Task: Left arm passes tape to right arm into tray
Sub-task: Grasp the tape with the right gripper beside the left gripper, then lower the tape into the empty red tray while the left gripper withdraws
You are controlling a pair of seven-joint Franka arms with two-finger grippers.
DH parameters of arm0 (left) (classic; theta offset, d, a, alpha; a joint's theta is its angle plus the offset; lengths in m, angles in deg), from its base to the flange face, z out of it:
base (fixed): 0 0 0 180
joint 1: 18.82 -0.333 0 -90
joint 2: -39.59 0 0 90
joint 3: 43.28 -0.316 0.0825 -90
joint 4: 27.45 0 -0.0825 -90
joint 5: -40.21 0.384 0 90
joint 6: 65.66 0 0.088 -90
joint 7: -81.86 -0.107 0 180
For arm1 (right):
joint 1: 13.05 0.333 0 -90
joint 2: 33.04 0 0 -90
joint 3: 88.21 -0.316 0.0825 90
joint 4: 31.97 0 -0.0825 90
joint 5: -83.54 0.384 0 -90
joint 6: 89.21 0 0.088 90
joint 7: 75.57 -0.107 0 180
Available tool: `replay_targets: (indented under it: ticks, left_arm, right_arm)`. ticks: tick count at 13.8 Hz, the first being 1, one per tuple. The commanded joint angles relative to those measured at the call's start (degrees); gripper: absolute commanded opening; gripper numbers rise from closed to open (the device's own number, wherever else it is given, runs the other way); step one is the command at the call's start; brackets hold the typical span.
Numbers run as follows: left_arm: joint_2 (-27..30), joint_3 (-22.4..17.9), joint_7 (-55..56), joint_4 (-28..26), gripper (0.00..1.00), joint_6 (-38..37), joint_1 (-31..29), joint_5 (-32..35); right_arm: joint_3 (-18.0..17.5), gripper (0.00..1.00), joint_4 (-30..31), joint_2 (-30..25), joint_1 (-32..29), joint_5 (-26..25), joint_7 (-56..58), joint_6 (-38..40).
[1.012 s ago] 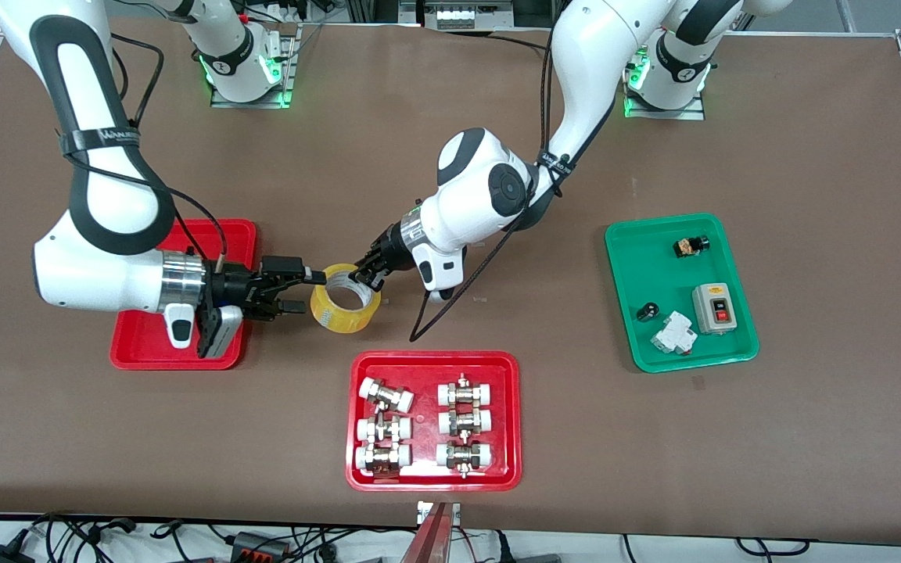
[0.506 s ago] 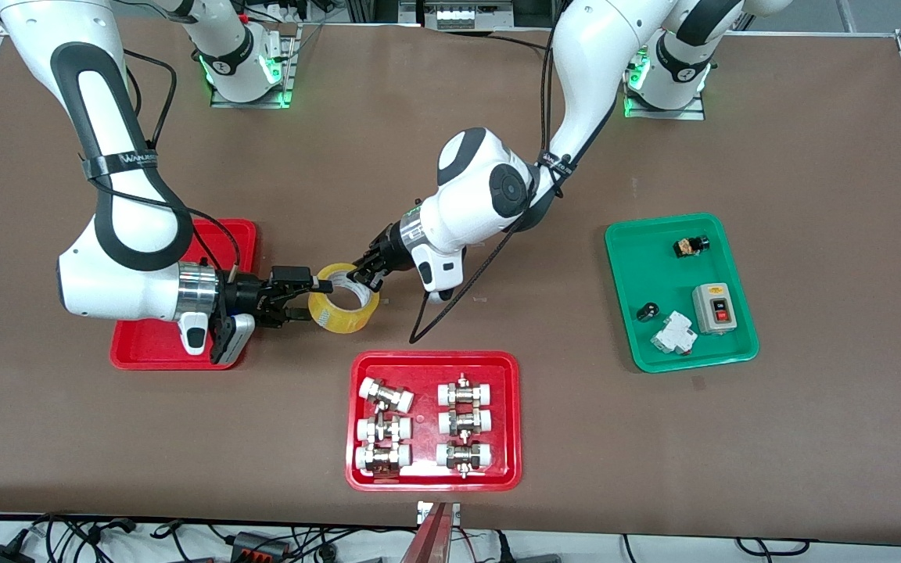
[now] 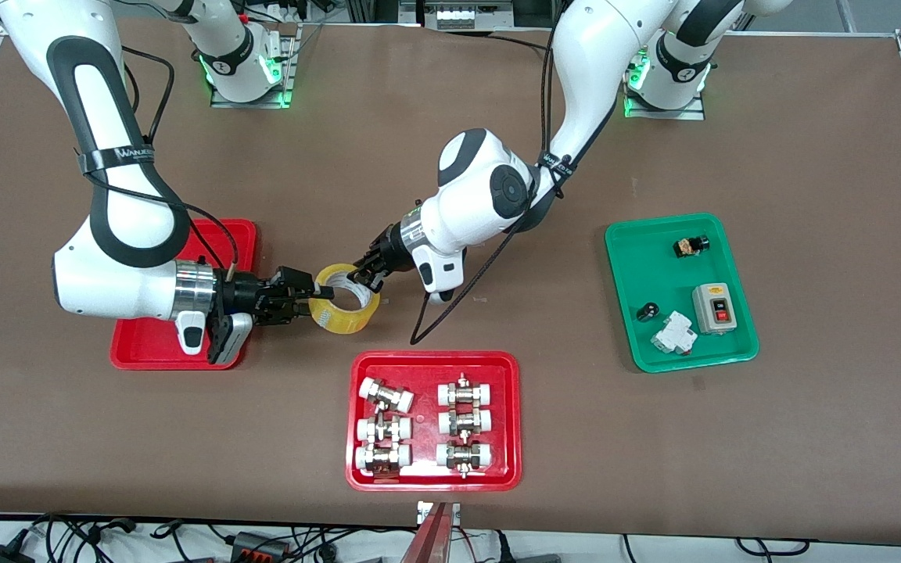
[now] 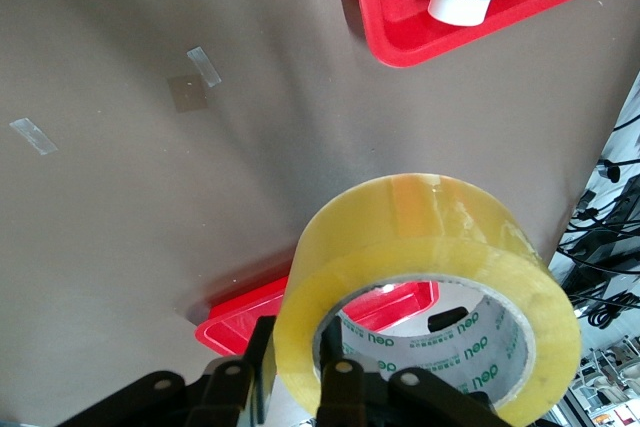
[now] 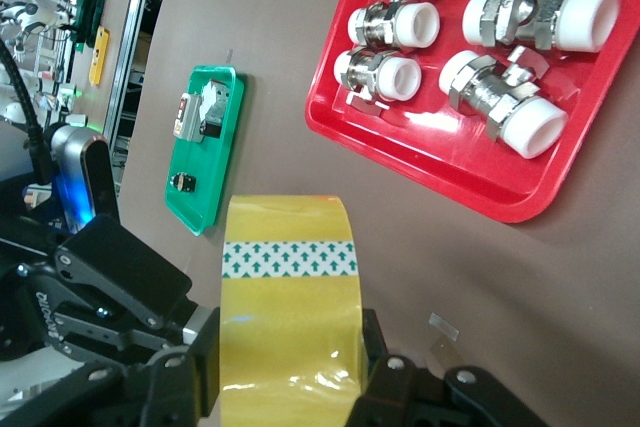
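The yellow tape roll [image 3: 346, 309] hangs in the air between both grippers, over bare table beside the plain red tray [image 3: 235, 234]. My left gripper [image 3: 366, 273] is shut on the roll's wall, one finger inside the core and one outside, as the left wrist view shows [image 4: 300, 367] with the tape [image 4: 440, 227]. My right gripper [image 3: 312, 300] reaches from over the tray and its fingers press on the roll's two flat sides; the right wrist view shows the gripper [image 5: 288, 359] and the tape [image 5: 290, 287]. The tray is partly hidden under the right arm and also shows in the left wrist view [image 4: 235, 317].
A red tray with metal-and-white pipe fittings [image 3: 358, 477] lies nearer to the front camera than the tape. A green tray [image 3: 630, 328] with small electrical parts lies toward the left arm's end. Cables hang from the left arm's wrist.
My right gripper has moved in around the tape and its fingers have closed on the roll. The left gripper and the tape have stayed in place.
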Motion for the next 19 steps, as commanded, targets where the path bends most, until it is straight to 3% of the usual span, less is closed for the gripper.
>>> replay_targets:
  ticks: [1, 2, 4, 6, 9, 13, 16, 19]
  left_arm:
    - [0.0, -1.0, 0.3, 0.9, 0.65, -4.2, -0.1, 1.5]
    - [0.0, -1.0, -0.1, 1.4, 1.0, -7.2, -0.1, 6.2]
    - [2.1, -0.6, -0.1, 3.0, 1.0, -18.8, -1.8, 13.6]
    - [6.1, 0.1, -0.4, 5.1, 1.0, -29.1, -7.9, 13.8]
    - [11.1, 0.0, -8.3, 5.2, 1.0, -38.1, -15.0, 14.1]
    - [16.8, -0.9, -25.8, 5.1, 1.0, -53.8, -24.2, 18.4]
    - [20.8, -0.5, -36.4, 5.1, 1.0, -62.7, -29.0, 31.6]
    - [23.5, -0.9, -58.2, 5.0, 1.0, -69.9, -31.5, 44.4]
  right_arm:
    - [0.1, 0.0, -0.3, -1.6, 0.4, 1.0, -3.4, 0.3]
    - [0.1, 0.0, -0.3, -1.6, 0.3, 1.0, -3.7, 0.4]
    - [0.1, 0.0, -0.9, -1.7, 0.2, 0.9, -3.9, 0.4]
    - [0.6, 0.0, -1.2, -1.8, -0.4, 0.5, -4.2, 1.0]
    - [1.3, 0.0, -0.7, -1.6, -5.4, -0.9, -4.2, 7.5]
    - [1.3, 0.0, -0.2, 1.3, -16.8, -11.3, -3.1, 18.1]
    - [1.3, 0.0, -0.1, 3.5, -22.9, -18.5, 0.7, 21.8]
    - [1.3, 0.0, -0.1, 7.5, -27.1, -21.9, 9.2, 21.7]
